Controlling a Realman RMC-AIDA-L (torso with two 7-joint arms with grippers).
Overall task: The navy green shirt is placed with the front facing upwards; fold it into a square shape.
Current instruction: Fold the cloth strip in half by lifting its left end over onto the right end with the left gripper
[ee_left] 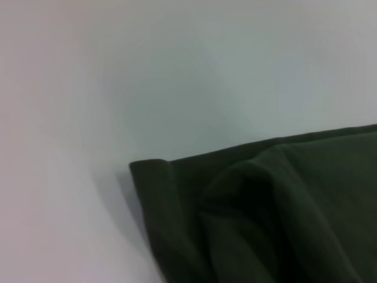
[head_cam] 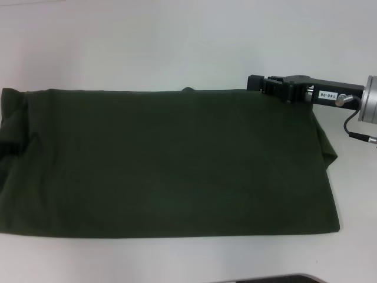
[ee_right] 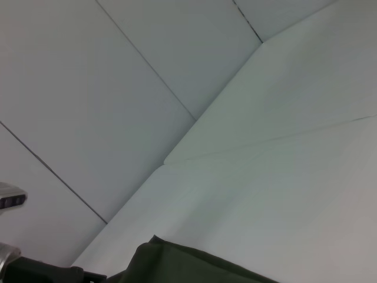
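Olive-green cotton fills the middle of the white table (head_cam: 177, 47): the navy green shirt (head_cam: 165, 165) lies folded into a wide flat band, running from the table's left side to well past its centre, with no lettering showing. At its left end the cloth bunches into soft creases, and the left wrist view shows that rumpled corner (ee_left: 177, 194) resting on the bare tabletop. The shirt's long near edge lies fairly straight. At the far right corner the right gripper (head_cam: 265, 85) reaches in from the right, its black tip over the shirt's far edge; whether its fingers are apart or together cannot be told. The left gripper's dark tip shows at the shirt's bunched left end.
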